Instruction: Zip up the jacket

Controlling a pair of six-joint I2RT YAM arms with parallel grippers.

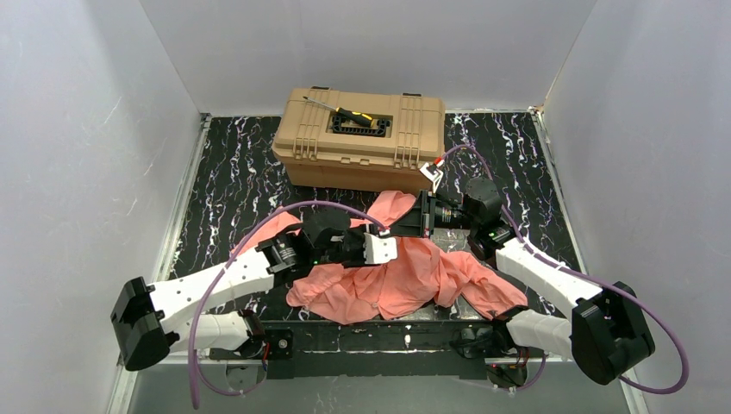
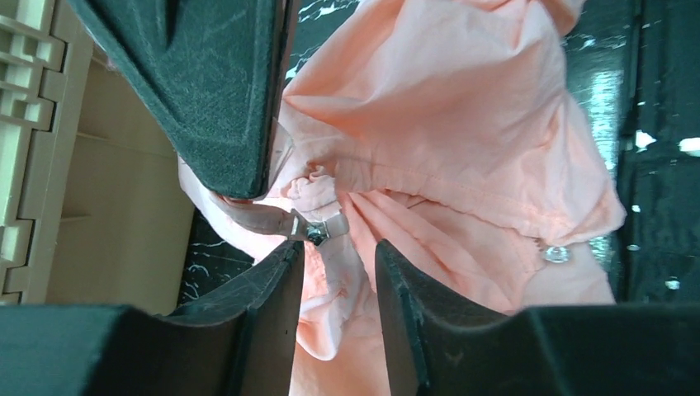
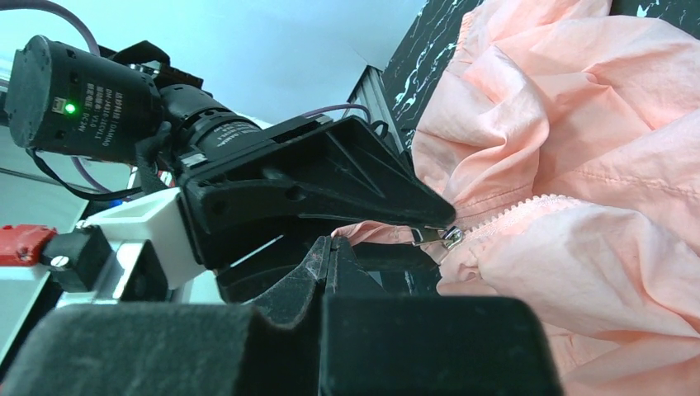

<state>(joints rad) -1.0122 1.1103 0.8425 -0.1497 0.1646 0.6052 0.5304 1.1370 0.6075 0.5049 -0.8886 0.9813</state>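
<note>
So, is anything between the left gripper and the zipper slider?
Nothing visible. The left gripper is open with the slider just off its fingertips. The right gripper pinches the slider's pull tab, off to one side, not in the gap.

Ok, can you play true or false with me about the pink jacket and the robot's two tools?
1. The jacket is blue. False: it is salmon pink.
2. A tan toolbox sits beyond the jacket, farther from the arms. True.
3. The left tool is clamped shut. False: its fingers stand apart.
4. The right tool pinches the zipper slider's pull tab. True.
5. Nothing lies on the toolbox. False: a screwdriver lies on its lid.
</note>
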